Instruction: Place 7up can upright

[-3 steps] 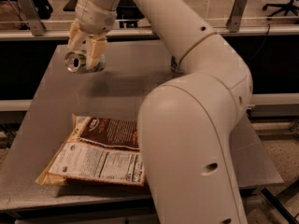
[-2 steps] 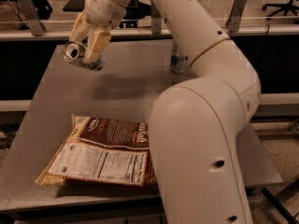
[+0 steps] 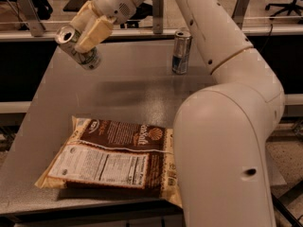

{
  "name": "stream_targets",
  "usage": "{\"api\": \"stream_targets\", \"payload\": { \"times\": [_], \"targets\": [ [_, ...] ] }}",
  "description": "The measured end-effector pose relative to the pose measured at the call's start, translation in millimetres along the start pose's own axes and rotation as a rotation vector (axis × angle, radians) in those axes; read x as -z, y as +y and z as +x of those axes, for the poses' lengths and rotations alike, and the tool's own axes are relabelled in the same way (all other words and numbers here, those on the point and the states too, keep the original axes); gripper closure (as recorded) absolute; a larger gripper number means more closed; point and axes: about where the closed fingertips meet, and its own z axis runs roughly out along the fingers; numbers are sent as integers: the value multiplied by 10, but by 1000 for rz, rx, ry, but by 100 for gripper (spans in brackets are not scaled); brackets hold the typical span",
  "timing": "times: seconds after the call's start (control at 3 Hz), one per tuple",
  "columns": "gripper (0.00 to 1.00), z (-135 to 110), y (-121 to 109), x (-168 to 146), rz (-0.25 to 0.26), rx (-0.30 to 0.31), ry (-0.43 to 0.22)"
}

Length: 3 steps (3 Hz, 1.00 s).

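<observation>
Gripping the 7up can point(image 3: 89, 59), your pincer point(image 3: 84, 32) hangs over the far left corner of the table point(image 3: 132, 96), its two tan fingers point(image 3: 94, 31) closed on the can's upper half. You have the can lifted off the tabletop and tilted, its silver top pointing up and to the left. Well to the right, a taller slim can point(image 3: 181, 51) stands upright near the far edge. A brown snack bag point(image 3: 113, 157) lies flat at the near edge, beside your robot's white arm point(image 3: 227, 141).
</observation>
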Motion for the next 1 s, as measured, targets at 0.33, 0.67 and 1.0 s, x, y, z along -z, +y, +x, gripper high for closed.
{"api": "stream_targets", "payload": {
  "times": [0.33,0.67,1.0],
  "targets": [
    [100,-73,37,46,59,-123,-84],
    [100,-58,14,5,142,-241,-136],
    [100,-6,-39,-53,223,-344,-184]
  ]
}}
